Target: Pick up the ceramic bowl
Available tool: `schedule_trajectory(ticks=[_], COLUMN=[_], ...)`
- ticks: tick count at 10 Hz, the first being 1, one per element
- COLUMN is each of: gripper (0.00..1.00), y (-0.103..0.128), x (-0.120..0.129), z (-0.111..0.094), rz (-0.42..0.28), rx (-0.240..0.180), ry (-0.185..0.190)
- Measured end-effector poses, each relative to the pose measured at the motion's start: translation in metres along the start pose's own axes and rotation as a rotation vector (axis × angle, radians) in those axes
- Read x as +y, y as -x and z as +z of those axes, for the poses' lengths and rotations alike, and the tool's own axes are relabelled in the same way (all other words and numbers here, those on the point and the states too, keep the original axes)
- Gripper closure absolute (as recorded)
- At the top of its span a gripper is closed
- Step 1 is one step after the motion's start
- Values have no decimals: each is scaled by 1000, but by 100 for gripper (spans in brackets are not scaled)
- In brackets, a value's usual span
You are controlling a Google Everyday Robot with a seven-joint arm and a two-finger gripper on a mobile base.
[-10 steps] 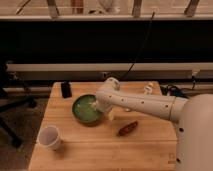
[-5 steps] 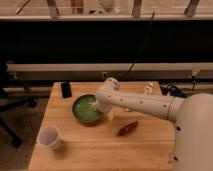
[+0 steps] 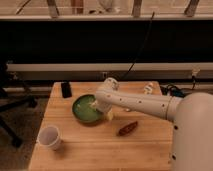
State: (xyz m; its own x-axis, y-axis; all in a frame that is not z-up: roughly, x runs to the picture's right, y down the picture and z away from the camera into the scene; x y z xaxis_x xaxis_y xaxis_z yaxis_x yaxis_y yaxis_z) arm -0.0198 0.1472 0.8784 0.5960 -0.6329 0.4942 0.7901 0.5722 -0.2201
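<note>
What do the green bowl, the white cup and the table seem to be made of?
The green bowl looks like glazed ceramic: glossy, darker rim. The white cup may be ceramic or paper: plain, matte. The table looks like wood: warm brown, plank lines. The gripper hangs open over the bowl's rim.

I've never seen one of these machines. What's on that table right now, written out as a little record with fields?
table: wooden
bowl: green, shallow, appears to sit on the table, left of middle
pincer: open, at the bowl's right edge
arm: white, reaching in from the right
cup: white, front left, apart from the bowl
brown thing: lying right of the bowl, not touching it
black thing: back left of the table
</note>
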Motion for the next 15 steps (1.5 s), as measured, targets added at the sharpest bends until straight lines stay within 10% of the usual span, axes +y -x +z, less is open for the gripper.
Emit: schedule_trajectory(ticks=[9, 15], gripper=[36, 93], y=[0, -4], x=[-7, -13], z=[7, 0], rz=[-15, -31], rx=[5, 15], ry=[-3, -11])
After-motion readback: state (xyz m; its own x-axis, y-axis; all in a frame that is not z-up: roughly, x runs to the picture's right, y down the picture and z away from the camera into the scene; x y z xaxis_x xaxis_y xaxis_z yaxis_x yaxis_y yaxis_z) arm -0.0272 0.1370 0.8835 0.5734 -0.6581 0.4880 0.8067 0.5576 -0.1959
